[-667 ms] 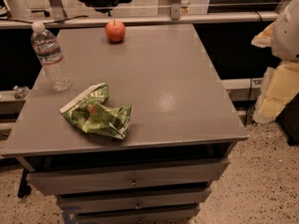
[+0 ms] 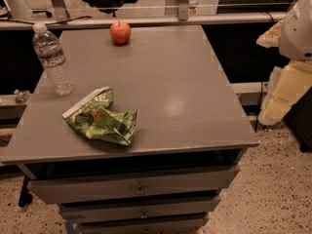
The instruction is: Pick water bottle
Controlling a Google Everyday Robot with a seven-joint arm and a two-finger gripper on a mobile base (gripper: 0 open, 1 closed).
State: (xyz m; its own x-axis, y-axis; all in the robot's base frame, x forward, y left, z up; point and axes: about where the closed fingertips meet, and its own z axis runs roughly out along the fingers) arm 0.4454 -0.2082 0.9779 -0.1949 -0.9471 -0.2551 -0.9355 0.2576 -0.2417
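The water bottle [image 2: 52,59] is clear ribbed plastic with a white cap and a pale label band. It stands upright at the left edge of the grey table [image 2: 170,82], towards the back. My gripper [image 2: 285,94] shows as white and cream parts at the far right of the view, off the table's right side and above the tabletop's level. It is far from the bottle and holds nothing that I can see.
A red apple [image 2: 120,32] sits at the back middle of the table. A crumpled green snack bag [image 2: 100,117] lies front left, just in front of the bottle. Drawers [image 2: 139,189] run below the tabletop. A rail and a dark chair stand behind the table.
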